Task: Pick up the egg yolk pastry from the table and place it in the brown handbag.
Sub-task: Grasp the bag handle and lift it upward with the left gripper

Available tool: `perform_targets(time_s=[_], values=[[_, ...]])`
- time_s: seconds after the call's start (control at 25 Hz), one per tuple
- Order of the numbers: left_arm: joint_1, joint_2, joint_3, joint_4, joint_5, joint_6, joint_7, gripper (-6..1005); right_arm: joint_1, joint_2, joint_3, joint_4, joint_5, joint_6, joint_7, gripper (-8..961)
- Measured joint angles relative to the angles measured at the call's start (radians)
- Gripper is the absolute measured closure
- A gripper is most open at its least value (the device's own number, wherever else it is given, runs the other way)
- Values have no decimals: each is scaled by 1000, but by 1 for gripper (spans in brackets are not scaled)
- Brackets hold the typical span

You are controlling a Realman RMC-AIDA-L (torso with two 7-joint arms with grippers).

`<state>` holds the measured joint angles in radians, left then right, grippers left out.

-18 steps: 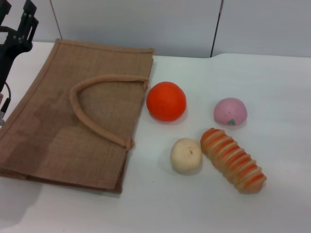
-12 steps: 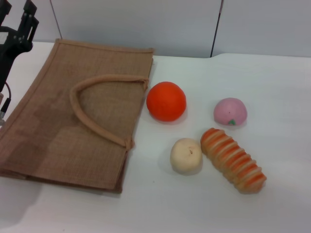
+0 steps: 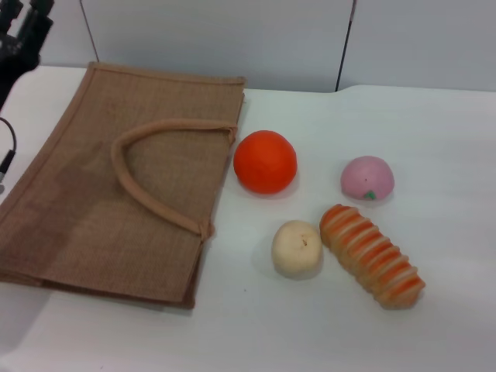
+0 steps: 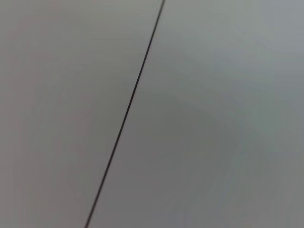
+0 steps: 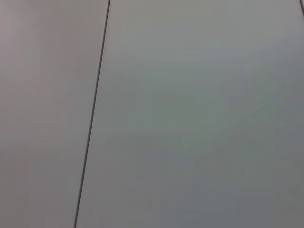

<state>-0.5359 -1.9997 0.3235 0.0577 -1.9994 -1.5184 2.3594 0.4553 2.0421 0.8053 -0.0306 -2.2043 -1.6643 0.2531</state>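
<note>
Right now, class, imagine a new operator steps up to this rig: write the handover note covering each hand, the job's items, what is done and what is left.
Left hand: raised at the far left edge beyond the bag, holding nothing. Right hand: not in view.
Small pale cream round egg yolk pastry: on the white table, touching the orange-striped bread roll, in front of the orange.
Flat tan woven jute handbag: lying on its side, left of the pastry.
Done: nothing. Left: grasp the pastry, put it in the bag.

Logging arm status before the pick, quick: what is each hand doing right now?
Left hand: raised at the table's far left corner, holding nothing; partly open.
Right hand: not in view.
</note>
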Motion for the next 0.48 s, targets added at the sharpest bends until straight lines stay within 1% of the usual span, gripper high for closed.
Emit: perform_targets(time_s=[0.04,0.08,0.2,0.24,0.32,0.4,0.48], values=[[6,22,3,33,55,5,-136,411,0,0,0,0,0,0,0,65],[6,22,3,33,55,5,-136,412,0,0,0,0,0,0,0,65],[10,56,3,82,145,38,-351,414,0,0,0,0,0,1,0,65],[8,72,3,116,209,69,-481,415,0,0,0,0,0,1,0,64],[1,80,3,152,273,101,-572,417,0,0,0,0,0,2,0,64],[-14,88,3,214,387,157,-720,418,0,0,0,0,0,2,0,64],[-31,91,3,278,511,206,-855,420,0,0,0,0,0,2,0,64]])
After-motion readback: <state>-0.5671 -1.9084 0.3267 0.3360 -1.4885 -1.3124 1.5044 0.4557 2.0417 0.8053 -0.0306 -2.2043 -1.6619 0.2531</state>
